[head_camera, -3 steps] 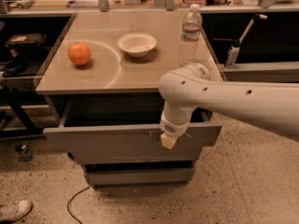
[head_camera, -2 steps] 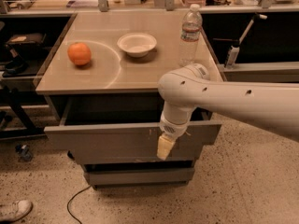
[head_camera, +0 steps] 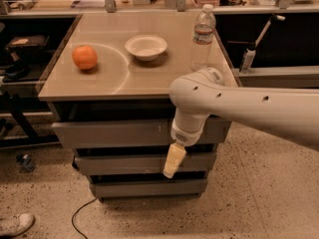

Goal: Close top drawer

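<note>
The top drawer (head_camera: 114, 133) is a wide grey handle-less front just under the tabletop. It still sticks out partly from the cabinet and its inside is hidden. My white arm reaches in from the right across the cabinet's front. My gripper (head_camera: 173, 162) hangs down in front of the cabinet, right of centre. Its cream fingers are open and hold nothing, and their tips lie just below the top drawer's lower edge, over the second drawer front (head_camera: 124, 164).
On the tan tabletop (head_camera: 164, 73) stand an orange (head_camera: 84, 57), a white bowl (head_camera: 146, 47) and a water bottle (head_camera: 203, 36). A third drawer front (head_camera: 144, 188) is lowest. A cable (head_camera: 82, 210) and a shoe (head_camera: 15, 224) lie on the floor at the left. Shelves stand on both sides.
The top drawer, which stuck out open a second ago, has slid in partway but is still open. My gripper has hardly moved.
</note>
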Robot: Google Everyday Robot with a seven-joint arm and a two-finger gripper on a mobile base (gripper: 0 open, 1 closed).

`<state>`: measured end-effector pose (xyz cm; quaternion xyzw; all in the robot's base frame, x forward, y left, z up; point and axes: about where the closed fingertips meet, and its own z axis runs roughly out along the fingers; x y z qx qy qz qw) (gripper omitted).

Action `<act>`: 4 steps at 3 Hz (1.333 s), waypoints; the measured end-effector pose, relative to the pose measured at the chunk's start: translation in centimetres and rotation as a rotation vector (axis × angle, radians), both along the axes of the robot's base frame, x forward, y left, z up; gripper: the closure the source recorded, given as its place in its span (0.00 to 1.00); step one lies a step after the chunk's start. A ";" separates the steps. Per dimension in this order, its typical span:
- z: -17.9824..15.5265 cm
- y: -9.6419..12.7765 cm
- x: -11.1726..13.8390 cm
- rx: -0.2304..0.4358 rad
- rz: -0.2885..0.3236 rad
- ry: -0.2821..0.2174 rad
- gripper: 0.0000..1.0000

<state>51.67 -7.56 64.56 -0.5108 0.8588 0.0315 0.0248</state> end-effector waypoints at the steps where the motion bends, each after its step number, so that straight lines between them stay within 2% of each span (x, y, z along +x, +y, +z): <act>1: 0.0 0.0 0.0 0.000 0.000 0.000 0.19; 4: 0.0 0.0 0.0 0.000 0.000 0.000 0.89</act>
